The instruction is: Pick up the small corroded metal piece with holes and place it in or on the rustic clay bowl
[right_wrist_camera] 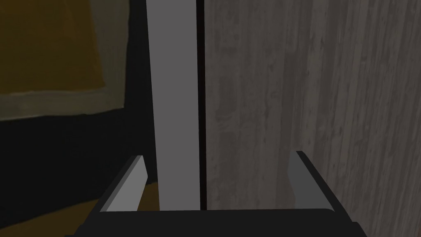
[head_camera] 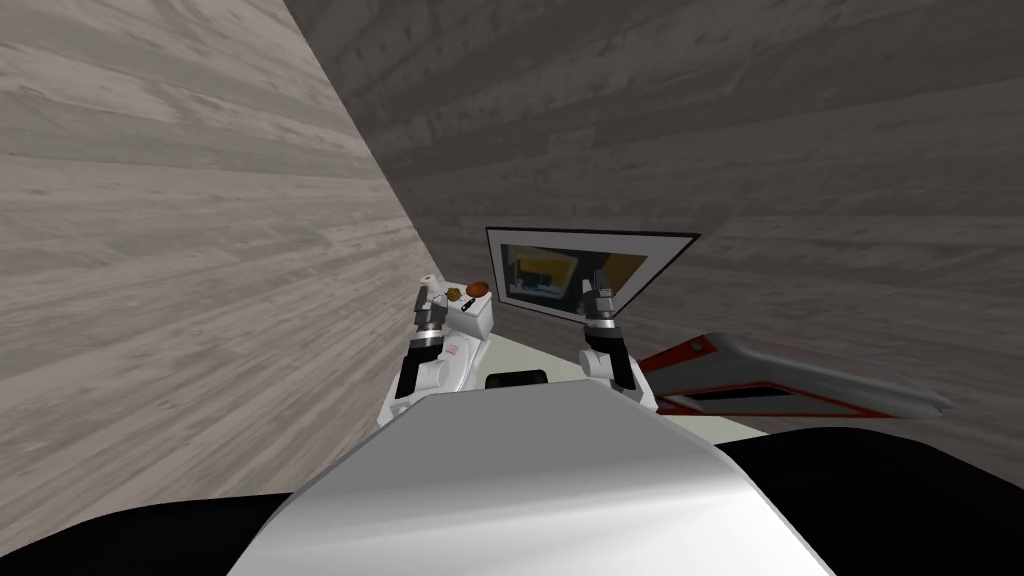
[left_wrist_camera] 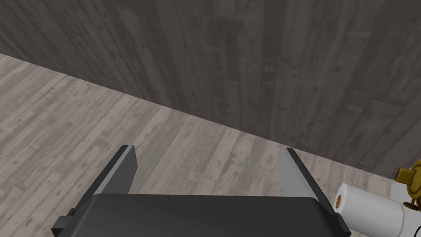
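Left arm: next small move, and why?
Probably turn the left gripper toward the brownish-gold metal piece: its open fingers frame floor, while the piece sits off to one side, past the white roll, near the brown bowl.

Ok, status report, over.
Left claw open, empty; right claw open, empty. Brassy metal piece on white stand beside brown bowl, untouched. White paper roll close beside piece, nearer left claw.

Left gripper hovers beside small white stand carrying round reddish-brown bowl, small brownish-gold piece, white roll.
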